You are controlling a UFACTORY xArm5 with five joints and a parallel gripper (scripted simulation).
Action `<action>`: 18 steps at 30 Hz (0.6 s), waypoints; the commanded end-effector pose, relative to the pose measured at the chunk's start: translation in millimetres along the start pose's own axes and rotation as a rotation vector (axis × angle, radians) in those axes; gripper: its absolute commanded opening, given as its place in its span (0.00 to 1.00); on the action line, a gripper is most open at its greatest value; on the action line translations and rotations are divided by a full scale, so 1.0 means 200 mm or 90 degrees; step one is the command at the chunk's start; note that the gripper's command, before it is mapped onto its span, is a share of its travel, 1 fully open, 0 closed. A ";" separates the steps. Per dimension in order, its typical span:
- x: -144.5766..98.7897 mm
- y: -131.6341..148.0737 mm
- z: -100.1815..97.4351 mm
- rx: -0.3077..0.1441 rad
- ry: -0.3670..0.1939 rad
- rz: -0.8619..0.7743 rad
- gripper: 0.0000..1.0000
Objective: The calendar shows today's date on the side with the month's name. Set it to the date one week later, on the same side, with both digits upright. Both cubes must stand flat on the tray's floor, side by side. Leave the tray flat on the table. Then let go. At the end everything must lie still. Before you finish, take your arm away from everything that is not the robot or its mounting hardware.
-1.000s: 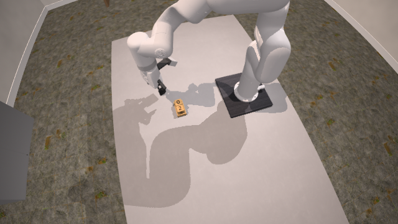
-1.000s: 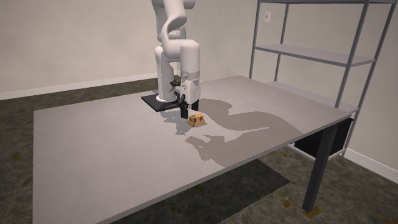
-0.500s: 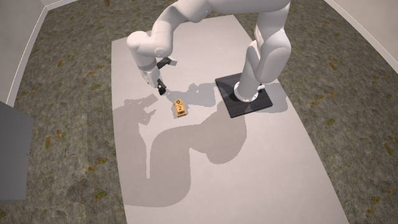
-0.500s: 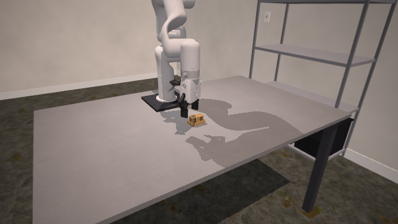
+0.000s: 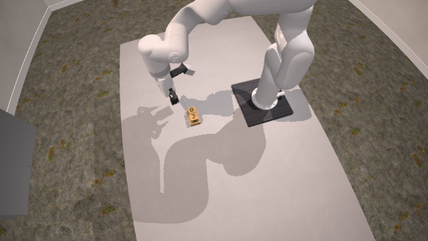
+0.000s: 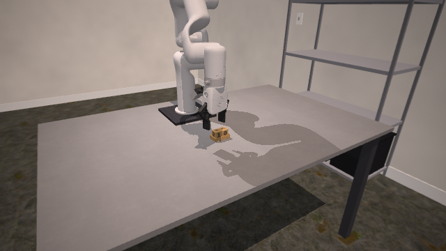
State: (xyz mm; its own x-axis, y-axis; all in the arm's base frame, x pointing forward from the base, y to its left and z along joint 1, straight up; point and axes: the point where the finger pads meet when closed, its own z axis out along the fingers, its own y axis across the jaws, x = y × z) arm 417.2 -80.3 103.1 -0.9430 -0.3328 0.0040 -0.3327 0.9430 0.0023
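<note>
The wooden calendar (image 5: 193,116) is a small tray with two cubes side by side, standing on the grey table left of the arm's base. In the top view the cubes' top faces read 0 and 2. In the exterior view the calendar (image 6: 219,134) shows 1 and 0 on the side facing the camera. The month's name is too small to read. My gripper (image 5: 172,96) (image 6: 214,120) is open and empty. It points down and hovers above the table, a little behind and beside the calendar, apart from it.
The arm's base stands on a black plate (image 5: 262,102) near the table's far edge. A metal shelf rack (image 6: 348,63) stands beside the table's right end, with a black bin (image 6: 362,157) under it. A dark grey box (image 5: 15,167) stands on the floor at the left.
</note>
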 end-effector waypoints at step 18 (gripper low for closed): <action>0.04 0.19 -0.02 0.001 -0.004 0.396 1.00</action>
State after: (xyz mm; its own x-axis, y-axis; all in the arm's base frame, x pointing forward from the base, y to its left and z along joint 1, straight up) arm 400.7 -54.4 106.0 -0.9907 0.1357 0.0056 0.1357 0.9908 0.0000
